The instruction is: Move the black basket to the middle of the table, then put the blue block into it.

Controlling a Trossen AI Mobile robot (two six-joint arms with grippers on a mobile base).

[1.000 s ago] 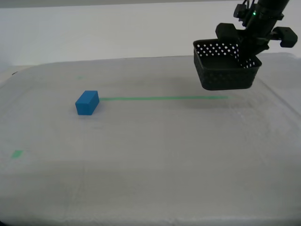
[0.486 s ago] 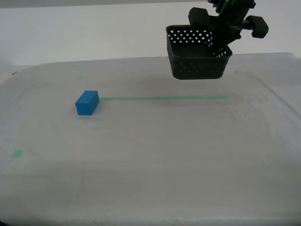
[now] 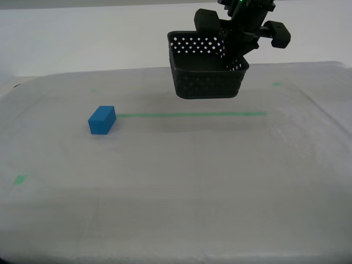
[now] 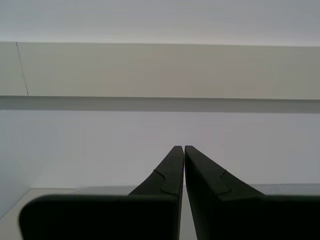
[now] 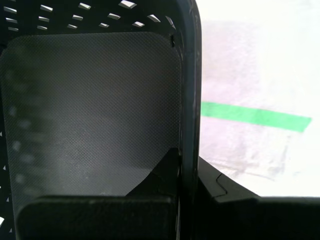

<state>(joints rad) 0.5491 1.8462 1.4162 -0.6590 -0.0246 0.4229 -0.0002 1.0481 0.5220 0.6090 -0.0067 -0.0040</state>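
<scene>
The black basket (image 3: 206, 82) hangs in the air above the table (image 3: 176, 187), over the green tape line (image 3: 192, 115). My first gripper (image 3: 233, 55) is shut on its rim wall at the side toward the exterior view's right; in the first wrist view the basket's wall (image 5: 189, 75) runs between the fingers of my first gripper (image 5: 188, 157), and its empty floor (image 5: 95, 110) shows. The blue block (image 3: 102, 120) lies on the table toward the exterior view's left, at the tape line's end. My second gripper (image 4: 184, 148) is shut on nothing and faces a pale wall.
Small green patches mark the sheet at the exterior view's left front (image 3: 20, 179) and right back (image 3: 277, 84). The tape line (image 5: 252, 116) also shows beside the basket in the first wrist view. A white wall stands behind the table.
My first gripper has carried the basket toward the exterior view's left, from above the table's right part to above the tape line's middle. The blue block has not moved.
</scene>
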